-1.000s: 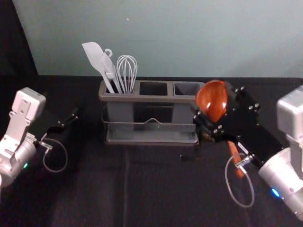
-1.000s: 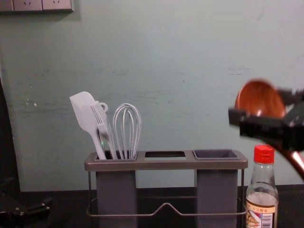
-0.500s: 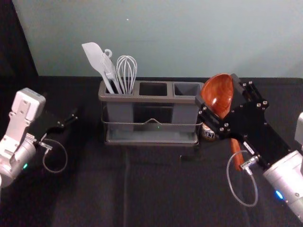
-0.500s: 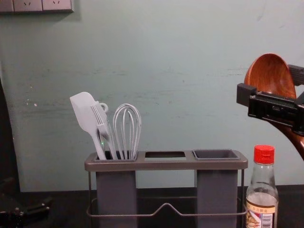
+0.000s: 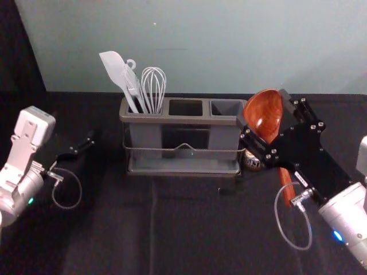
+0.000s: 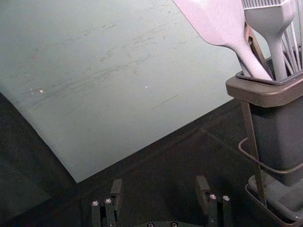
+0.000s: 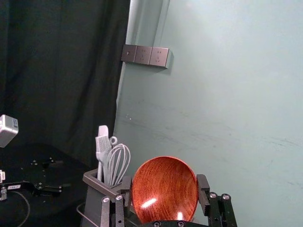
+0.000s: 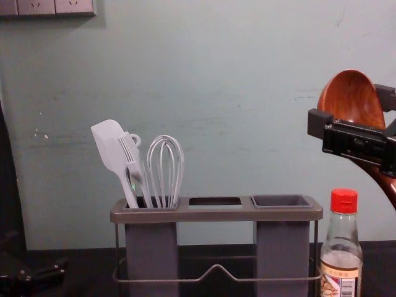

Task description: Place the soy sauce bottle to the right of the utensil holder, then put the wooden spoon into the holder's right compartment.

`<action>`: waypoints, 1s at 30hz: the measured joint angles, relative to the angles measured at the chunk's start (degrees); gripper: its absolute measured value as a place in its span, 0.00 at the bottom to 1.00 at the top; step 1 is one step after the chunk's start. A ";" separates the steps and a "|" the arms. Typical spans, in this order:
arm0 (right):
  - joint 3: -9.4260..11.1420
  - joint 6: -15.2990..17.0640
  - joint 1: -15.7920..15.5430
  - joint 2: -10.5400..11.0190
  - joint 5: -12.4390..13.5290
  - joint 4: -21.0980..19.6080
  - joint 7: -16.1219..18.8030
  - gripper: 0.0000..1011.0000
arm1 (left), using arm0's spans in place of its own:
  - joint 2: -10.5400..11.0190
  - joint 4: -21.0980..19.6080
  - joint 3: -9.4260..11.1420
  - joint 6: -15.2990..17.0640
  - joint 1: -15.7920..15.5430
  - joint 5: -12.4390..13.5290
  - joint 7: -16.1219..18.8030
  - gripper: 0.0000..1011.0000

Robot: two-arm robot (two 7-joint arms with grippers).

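"Where do things lie around the right gripper (image 5: 262, 109)?"

"The spoon (image 8: 352, 99) sits between its jaws, handle slanting down beneath it. The bottle (image 8: 344, 247) stands below the gripper, just right of the holder (image 8: 216, 213)."

"And the holder itself?"

"Lower than the gripper and to its left, right compartment nearest. In the left compartment, farthest from it, stand spatula (image 8: 111, 145), brush (image 8: 132, 158) and whisk (image 8: 163, 185)."

"Beyond those?"

"The left gripper (image 5: 90, 141), left of the holder; the wall (image 8: 247, 93) rises behind."
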 joint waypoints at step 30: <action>-4.17 -2.90 31.34 0.63 15.27 25.53 11.64 0.83 | 0.00 0.00 0.00 0.00 0.00 0.00 0.00 0.99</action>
